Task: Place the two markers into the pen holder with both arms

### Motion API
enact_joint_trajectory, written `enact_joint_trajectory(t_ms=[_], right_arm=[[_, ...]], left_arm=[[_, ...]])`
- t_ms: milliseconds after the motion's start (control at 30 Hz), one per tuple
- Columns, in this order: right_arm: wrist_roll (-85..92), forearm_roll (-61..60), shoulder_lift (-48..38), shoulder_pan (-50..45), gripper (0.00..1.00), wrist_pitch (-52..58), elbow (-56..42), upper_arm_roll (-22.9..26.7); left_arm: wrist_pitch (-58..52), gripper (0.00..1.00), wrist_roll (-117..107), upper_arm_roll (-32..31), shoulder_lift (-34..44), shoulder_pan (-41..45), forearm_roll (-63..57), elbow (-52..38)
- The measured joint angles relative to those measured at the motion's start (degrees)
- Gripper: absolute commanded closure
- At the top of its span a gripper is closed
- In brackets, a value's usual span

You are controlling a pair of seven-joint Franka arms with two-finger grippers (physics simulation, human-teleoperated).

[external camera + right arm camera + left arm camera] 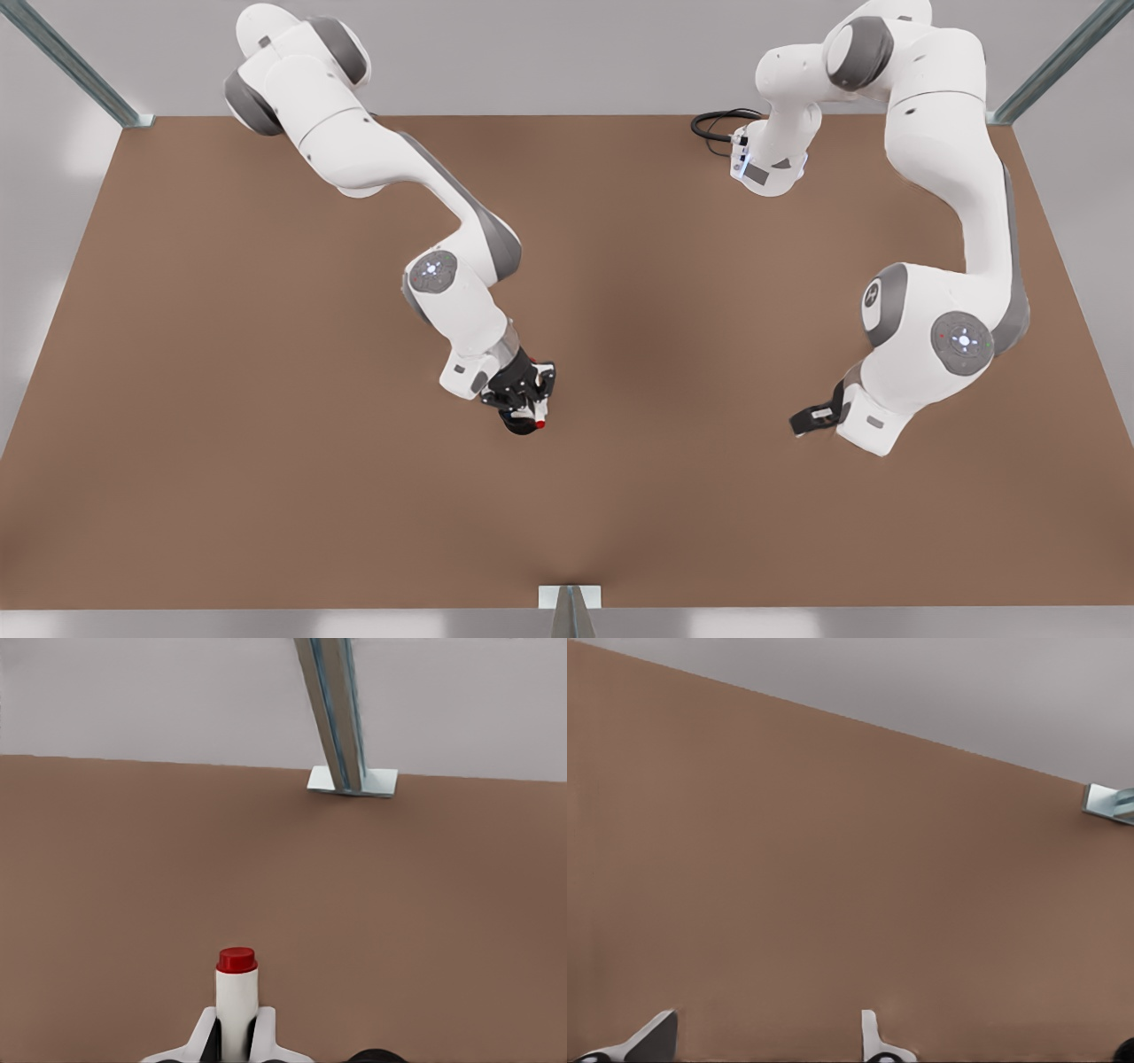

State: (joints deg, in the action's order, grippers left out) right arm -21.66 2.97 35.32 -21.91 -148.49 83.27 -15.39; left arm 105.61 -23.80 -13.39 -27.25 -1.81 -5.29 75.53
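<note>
no brand, label or writing can be read anywhere. in the middle of the front view, the right gripper (530, 406) is clamped on the red-capped marker (538, 420), whose red end (236, 960) sticks out past the white pads (200, 1036) in the right wrist view. a dark round shape just under it may be the pen holder (514, 424), mostly hidden by the gripper. the left gripper (811, 418), at the front view's lower right, waits above the brown table (266, 496); its fingertips (656, 1036) stand wide apart with nothing between them.
</note>
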Motion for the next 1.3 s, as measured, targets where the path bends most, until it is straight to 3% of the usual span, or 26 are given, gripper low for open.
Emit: enact_joint_trajectory(t_ms=[167, 300, 467, 833, 1300], right_arm=[[-0.94, 2.31, -3.58, 1.35, 0.79, -10.23, 9.12, -0.01], [-1.42, 3.82, -5.79, 3.76, 0.79, -17.17, 15.11, 0.01], [-0.96, 4.58, -8.28, 4.93, 0.79, -21.51, 19.03, -0.81], [-0.04, 7.89, -3.66, 4.47, 0.79, -28.60, 22.14, -0.96], [1.43, 9.64, -1.44, 6.41, 0.79, -30.80, 20.92, -0.17]], left_arm=[[-10.46, 0.00, 5.43, 0.35, 7.77, 0.06, -2.27, -0.30], [-13.78, 0.00, 8.73, 5.56, 13.09, 2.74, 2.43, 1.84], [-16.48, 0.00, 12.51, 7.53, 13.56, 2.83, 4.26, 1.95], [-19.46, 0.00, 18.10, 7.36, 11.76, 3.91, 4.69, 2.01], [-21.63, 0.00, 21.62, 7.33, 12.07, 3.93, 4.71, 1.93]])
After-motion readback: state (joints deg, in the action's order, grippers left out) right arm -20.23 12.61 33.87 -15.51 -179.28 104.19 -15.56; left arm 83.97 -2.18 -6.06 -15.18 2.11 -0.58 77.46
